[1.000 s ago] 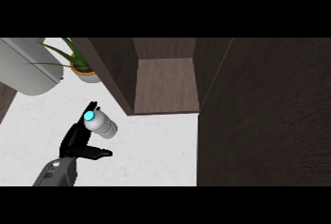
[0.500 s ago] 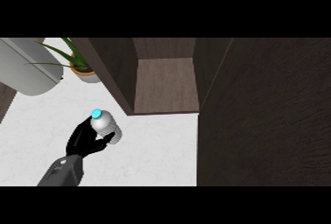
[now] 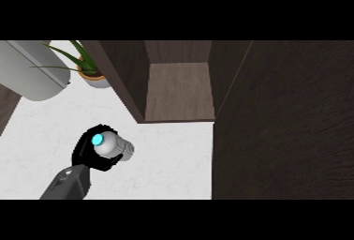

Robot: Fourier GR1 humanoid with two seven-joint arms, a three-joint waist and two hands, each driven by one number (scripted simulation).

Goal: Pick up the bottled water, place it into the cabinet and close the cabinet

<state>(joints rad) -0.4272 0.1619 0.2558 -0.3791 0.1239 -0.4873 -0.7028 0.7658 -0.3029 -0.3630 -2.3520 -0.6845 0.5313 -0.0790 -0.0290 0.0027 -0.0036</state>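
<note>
The bottled water (image 3: 116, 146) is a pale grey bottle with a cyan cap, seen from above at the lower left of the white counter (image 3: 166, 159). My left hand (image 3: 85, 153) is curled round its left side and underside, shut on it. The open dark wood cabinet (image 3: 180, 89) lies up and to the right of the bottle, and its brown inner floor shows. Its dark door (image 3: 290, 126) stands open and fills the right side of the view. My right hand does not show.
A potted green plant (image 3: 88, 74) stands on the counter just left of the cabinet. A large pale grey rounded object (image 3: 31, 70) sits at the upper left. The cabinet's left wall (image 3: 128, 79) rises between the plant and the opening.
My left hand has curled round the bottle, which it only touched before. Bottle and hand have shifted slightly toward the view's lower edge.
</note>
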